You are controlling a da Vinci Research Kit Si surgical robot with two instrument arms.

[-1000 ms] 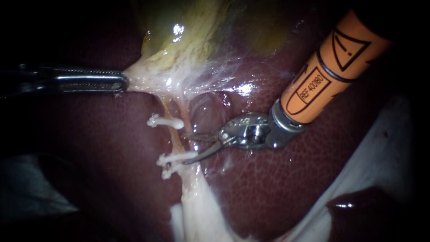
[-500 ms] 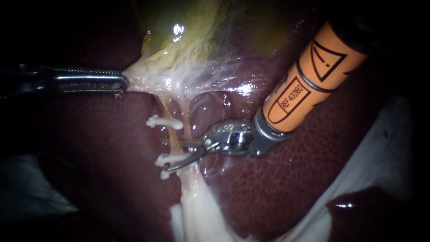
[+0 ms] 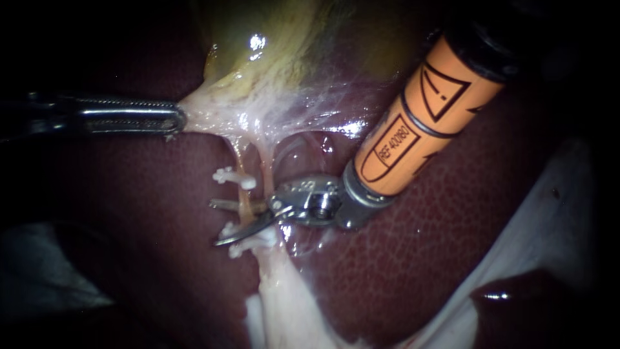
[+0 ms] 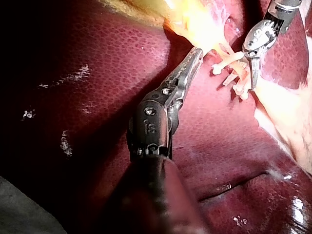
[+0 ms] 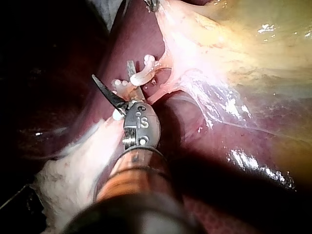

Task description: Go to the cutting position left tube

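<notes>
Right instrument (image 3: 214,223) has slid further across — end effector open astride the left tube (image 3: 244,194) between clips (image 3: 234,178) (left instrument (image 3: 179,119) stays clamped on gallbladder (image 3: 271,58)).

A white cloth (image 3: 549,213) is seen behind the right end effector (image 3: 214,223), a grey cloth (image 3: 45,271) below the left end effector (image 3: 175,120); the edges are left in darkness
</notes>
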